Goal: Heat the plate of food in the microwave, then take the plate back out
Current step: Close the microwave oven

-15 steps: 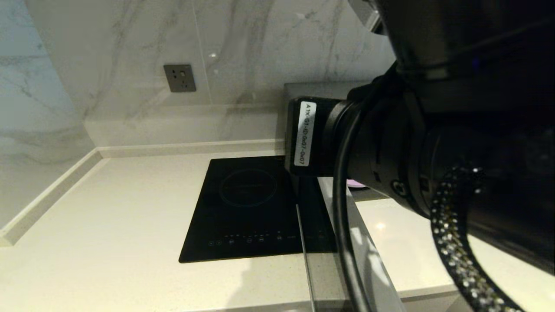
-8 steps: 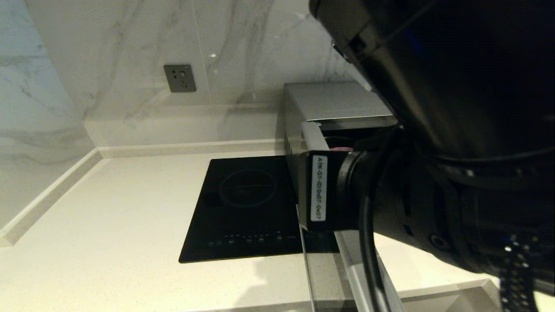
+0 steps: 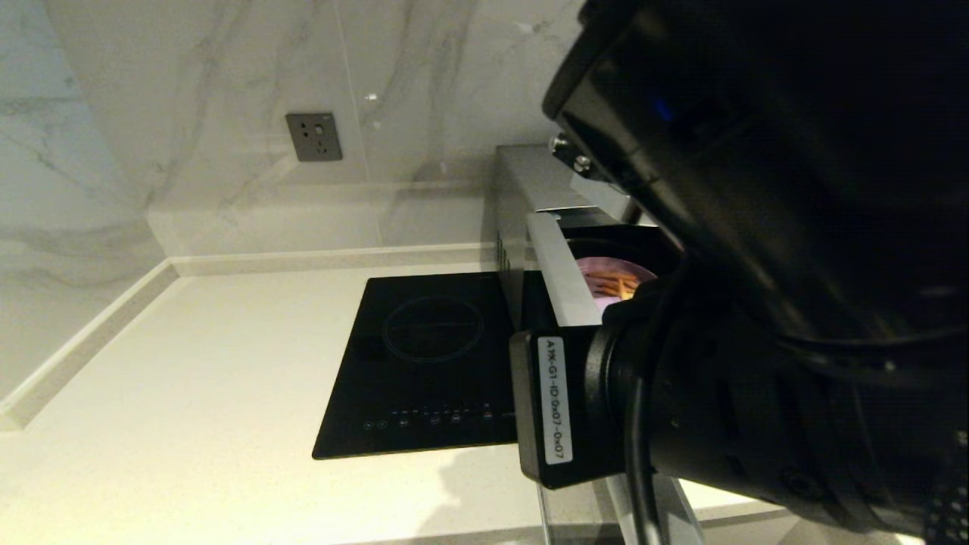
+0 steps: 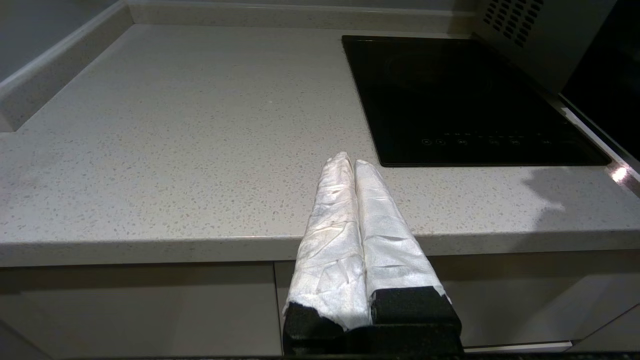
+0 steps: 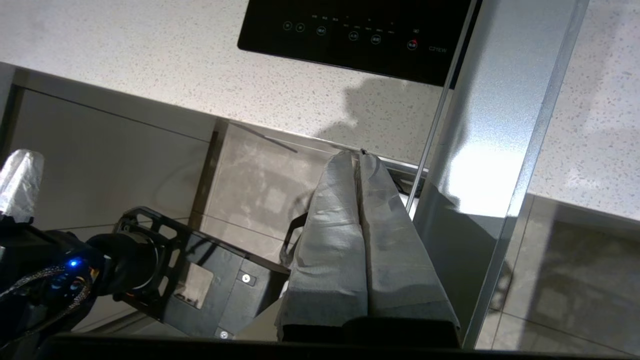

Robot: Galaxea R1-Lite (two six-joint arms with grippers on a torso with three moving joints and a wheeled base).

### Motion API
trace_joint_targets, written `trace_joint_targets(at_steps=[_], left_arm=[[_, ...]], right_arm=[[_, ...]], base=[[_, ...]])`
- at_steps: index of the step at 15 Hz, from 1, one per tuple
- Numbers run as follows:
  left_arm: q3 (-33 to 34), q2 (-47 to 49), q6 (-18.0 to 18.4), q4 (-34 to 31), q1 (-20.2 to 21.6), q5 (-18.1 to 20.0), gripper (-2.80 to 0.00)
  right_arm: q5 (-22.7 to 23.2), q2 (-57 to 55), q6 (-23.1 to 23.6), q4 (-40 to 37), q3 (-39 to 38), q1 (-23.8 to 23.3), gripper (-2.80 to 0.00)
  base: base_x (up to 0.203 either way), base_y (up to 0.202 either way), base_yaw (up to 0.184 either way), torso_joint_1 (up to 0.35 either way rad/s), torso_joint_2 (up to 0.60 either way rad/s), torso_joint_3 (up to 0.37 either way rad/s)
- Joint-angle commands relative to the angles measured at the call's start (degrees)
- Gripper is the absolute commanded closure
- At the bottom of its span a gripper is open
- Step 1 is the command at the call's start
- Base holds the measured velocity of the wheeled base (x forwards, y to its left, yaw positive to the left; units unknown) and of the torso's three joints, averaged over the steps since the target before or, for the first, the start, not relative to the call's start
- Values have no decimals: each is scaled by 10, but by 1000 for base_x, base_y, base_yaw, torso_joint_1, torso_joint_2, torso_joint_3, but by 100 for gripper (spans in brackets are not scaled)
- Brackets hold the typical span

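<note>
The silver microwave [image 3: 522,178] stands at the right of the counter with its door [image 3: 564,280] swung out towards me. Inside the dark cavity lies the pale lilac plate of food [image 3: 613,286] with orange-yellow sticks on it, partly hidden by my right arm. My right gripper [image 5: 356,156] is shut with nothing in it, just beside the door's silver edge [image 5: 495,125] and in front of the counter's front edge. My left gripper [image 4: 348,160] is shut and empty, low at the counter's front edge, left of the hob.
A flat black induction hob [image 3: 431,363] lies in the counter just left of the microwave. A wall socket [image 3: 313,136] sits on the marble backsplash. My right arm's wrist block [image 3: 553,409] fills the near right of the head view. Cabinet fronts [image 4: 140,305] run below the counter.
My right arm has drawn back towards me and downward. The microwave's opening has come into sight, and the plate of food now shows inside.
</note>
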State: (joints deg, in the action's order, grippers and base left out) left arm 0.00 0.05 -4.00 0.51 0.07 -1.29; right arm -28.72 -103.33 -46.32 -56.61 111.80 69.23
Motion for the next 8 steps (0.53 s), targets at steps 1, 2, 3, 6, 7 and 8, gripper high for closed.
trace_joint_targets(at_steps=[1,2,3,6,7,8], left_arm=[[0,0,0,0,0,0,0],[0,0,0,0,0,0,0],[0,0,0,0,0,0,0],[0,0,0,0,0,0,0],[0,0,0,0,0,0,0],[0,0,0,0,0,0,0]], right_arm=[[-2,-1,-3,-3,-19,0,0],[-2,-1,-3,-3,-32,-1,0],[-3,0,-6,-3,-39,-3,0],[-5,0,-36,-29,-41,-20,0],[-6,2,-51,-40,-41,-25,0],[-7,6,-59,-53,-41,-31,0]], base=[[0,0,0,0,0,0],[0,0,0,0,0,0],[0,0,0,0,0,0],[0,0,0,0,0,0],[0,0,0,0,0,0],[0,0,0,0,0,0]])
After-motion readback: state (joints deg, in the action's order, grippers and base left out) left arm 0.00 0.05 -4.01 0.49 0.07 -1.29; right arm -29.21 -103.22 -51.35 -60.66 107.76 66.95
